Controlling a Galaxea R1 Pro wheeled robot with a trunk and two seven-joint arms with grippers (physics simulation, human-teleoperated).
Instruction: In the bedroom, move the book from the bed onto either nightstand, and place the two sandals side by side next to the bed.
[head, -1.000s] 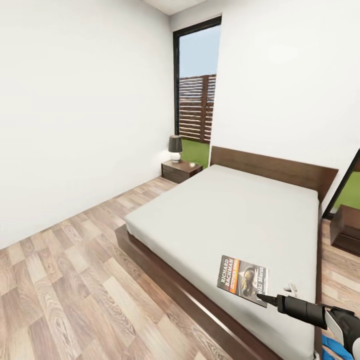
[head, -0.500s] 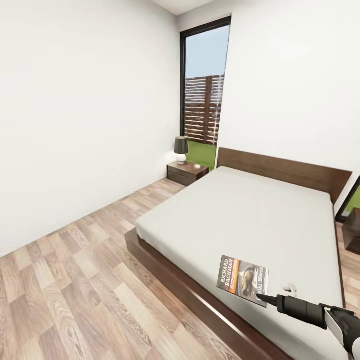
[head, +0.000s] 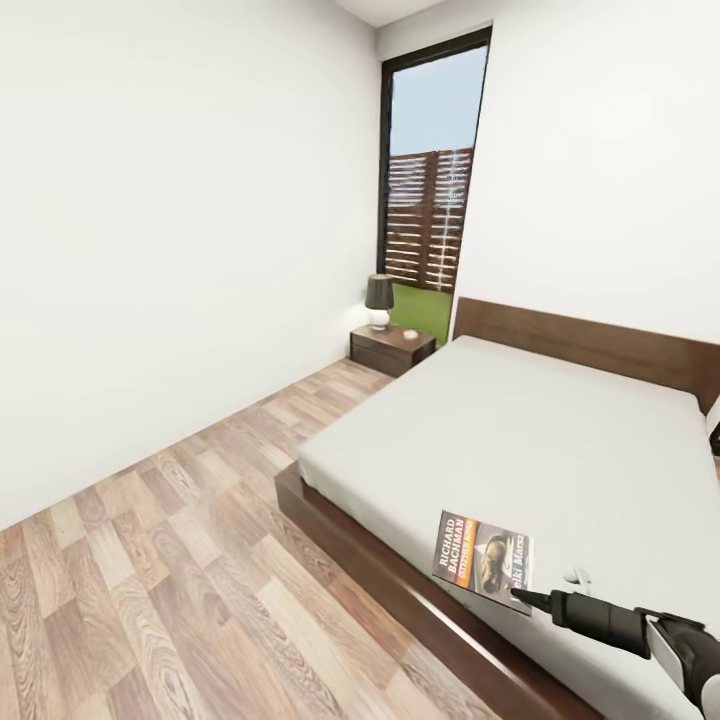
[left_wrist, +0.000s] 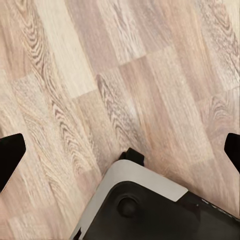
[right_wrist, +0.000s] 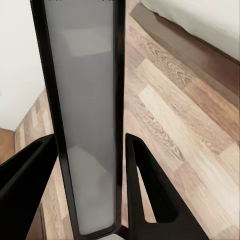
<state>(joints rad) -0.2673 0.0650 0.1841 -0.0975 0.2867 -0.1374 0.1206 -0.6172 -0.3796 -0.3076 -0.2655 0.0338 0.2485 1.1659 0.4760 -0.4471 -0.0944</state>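
The right gripper (head: 522, 597) holds the book (head: 484, 561) by its edge, up in the air over the floor in front of the bed (head: 520, 450). Its fingers (right_wrist: 150, 190) are clenched on the book, one on each side. The nightstand (head: 392, 348) stands beside the far corner of the bed, with a lamp (head: 379, 299) on top. The left fingers (left_wrist: 10, 157) are spread wide apart, with nothing between them, above the wood floor (left_wrist: 125, 80) and the robot base (left_wrist: 150, 210).
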